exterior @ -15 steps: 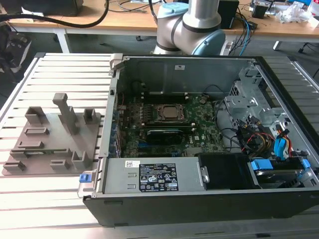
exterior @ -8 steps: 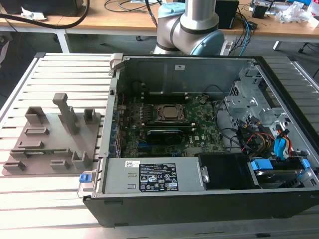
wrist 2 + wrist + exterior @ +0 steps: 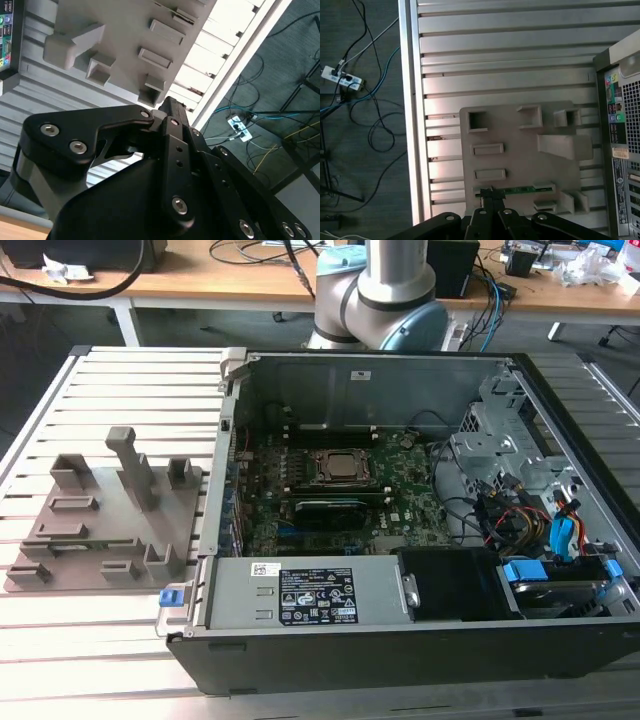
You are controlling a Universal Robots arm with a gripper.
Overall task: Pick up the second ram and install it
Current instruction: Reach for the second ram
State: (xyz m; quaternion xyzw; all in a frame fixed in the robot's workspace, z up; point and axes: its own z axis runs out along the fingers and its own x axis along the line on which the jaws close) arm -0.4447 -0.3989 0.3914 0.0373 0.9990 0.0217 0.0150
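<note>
On the slatted worktop [image 3: 100, 640] an open computer case [image 3: 400, 650] is seen beside a grey holder [image 3: 520, 160]. The second ram [image 3: 525, 190] is laid in a holder slot. One end is hidden behind the end effector [image 3: 487, 194], which appears pressed together and empty.

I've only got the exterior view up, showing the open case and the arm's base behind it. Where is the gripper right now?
Observer: In the first wrist view the gripper is over the grey fixture beside the case.
Operator: Is the ram in that fixture?
Observer: Yes. The ram lies in one of its slots, and the gripper is at one end of it. I cannot tell if they touch.
Operator: Anything beyond that side of the table?
Observer: A power strip lies on the floor, past the edge of the table.
</note>
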